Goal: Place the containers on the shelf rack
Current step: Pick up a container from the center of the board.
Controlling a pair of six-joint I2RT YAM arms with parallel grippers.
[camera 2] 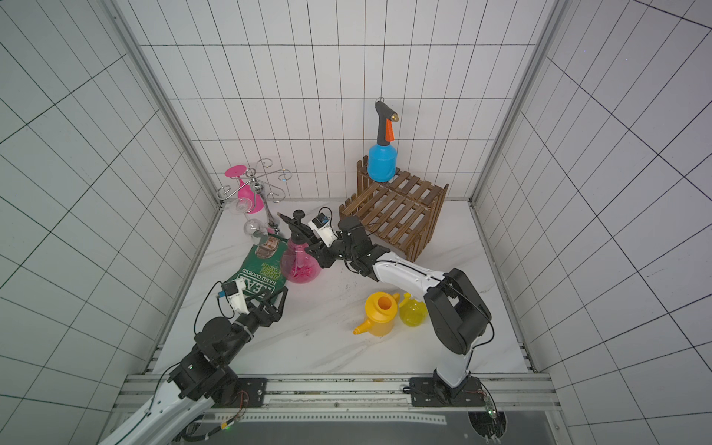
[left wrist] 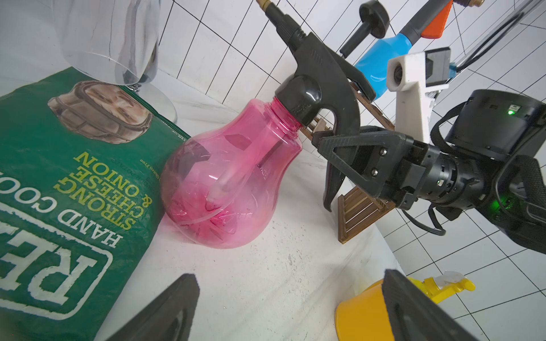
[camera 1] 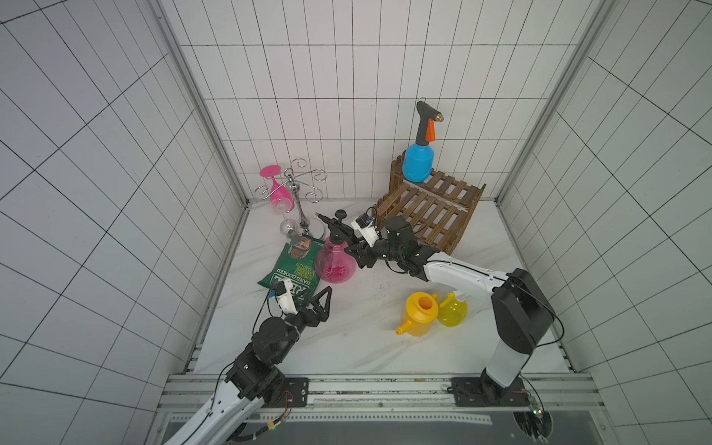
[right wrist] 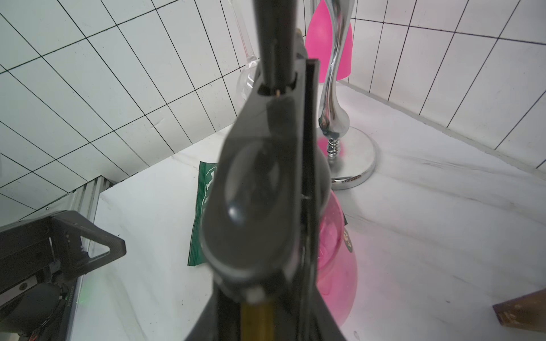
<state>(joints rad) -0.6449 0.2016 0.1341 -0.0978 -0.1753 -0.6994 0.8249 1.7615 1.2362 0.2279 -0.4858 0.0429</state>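
Observation:
The translucent pink sprayer (camera 1: 335,264) (camera 2: 300,266) (left wrist: 230,183) stands mid-table, slightly tilted. My right gripper (camera 1: 356,254) (camera 2: 319,252) (left wrist: 334,147) is shut on the black handle of its pump head, which fills the right wrist view (right wrist: 260,177). The blue sprayer (camera 1: 418,162) (camera 2: 381,163) stands upright on the top tier of the brown shelf rack (camera 1: 431,215) (camera 2: 397,215). A yellow watering can (camera 1: 420,314) (camera 2: 381,314) and a small yellow sprayer (camera 1: 454,310) (camera 2: 414,312) stand side by side on the table, right of centre. My left gripper (camera 1: 321,300) (camera 2: 279,300) (left wrist: 289,277) is open and empty, near the pink sprayer.
A green crisp bag (camera 1: 293,269) lies flat left of the pink sprayer. Behind it stands a chrome glass stand (camera 1: 298,200) with a pink wine glass (camera 1: 277,188) and a clear glass (camera 1: 289,227) hanging. Tiled walls close in the table on three sides.

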